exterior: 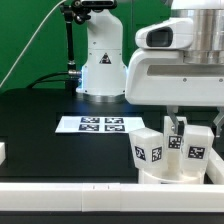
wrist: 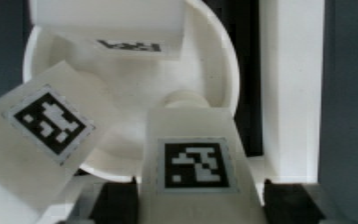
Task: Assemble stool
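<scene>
Surface: black matte surface [exterior: 40,115] with a white raised border along the near edge; you have the arm's white base [exterior: 100,65] standing at the back.
Marker board: thin flat white marker board [exterior: 102,124] lies near the middle, well apart from the work, so it plays no part in this step.
Seat: round rimmed white plastic disc seat [wrist: 140,70] sits at the near edge on the exterior view's right, against the border, probably so it cannot slide while legs go in.
Legs: you see three small blocky white plastic legs with square tags standing upright on the seat; one [exterior: 148,152] on the exterior view's left, one [exterior: 198,150] on the right, and a middle leg [wrist: 202,150] under the wrist.
Gripper: two-finger gripper [exterior: 178,128] is straight above the middle leg, its dark fingers [wrist: 300,205] flanking that leg's sides; they press on it.
Judgement: vertical approach suits turning or seating the leg into the disc.
Risk: neighbouring legs stand near, so finger clearance looks tight.
</scene>
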Motion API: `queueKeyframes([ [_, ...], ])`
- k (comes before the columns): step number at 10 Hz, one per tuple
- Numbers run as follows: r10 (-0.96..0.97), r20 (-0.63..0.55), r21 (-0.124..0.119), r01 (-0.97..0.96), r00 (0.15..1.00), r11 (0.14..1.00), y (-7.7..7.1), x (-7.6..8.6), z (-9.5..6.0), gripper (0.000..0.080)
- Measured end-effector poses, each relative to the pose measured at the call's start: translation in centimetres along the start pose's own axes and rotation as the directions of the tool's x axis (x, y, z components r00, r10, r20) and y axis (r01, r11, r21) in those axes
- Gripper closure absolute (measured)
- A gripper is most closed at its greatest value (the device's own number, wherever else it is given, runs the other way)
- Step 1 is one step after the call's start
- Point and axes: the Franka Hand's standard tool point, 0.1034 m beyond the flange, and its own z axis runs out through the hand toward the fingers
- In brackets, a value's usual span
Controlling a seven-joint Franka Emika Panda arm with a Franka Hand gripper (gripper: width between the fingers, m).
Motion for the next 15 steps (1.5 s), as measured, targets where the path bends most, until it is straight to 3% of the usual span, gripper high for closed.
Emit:
queueKeyframes([
  [2,0.196,-0.005,0.003,-0.196,0.981,0.981,-0.7,-0.2,0.0,0.0462],
  [6,0.524,-0.004,0.005,-0.524,0.852,0.852,-1.5,-0.7,0.0,0.0462],
  [9,0.717,-0.006,0.015,-0.717,0.697,0.697,-1.9,-0.9,0.1,0.0462],
  [12,0.88,-0.005,0.037,-0.88,0.474,0.474,-2.3,-0.9,0.2,0.0462],
  [15,0.968,0.009,0.045,-0.967,0.25,0.249,-2.6,-1.0,0.3,0.0462],
])
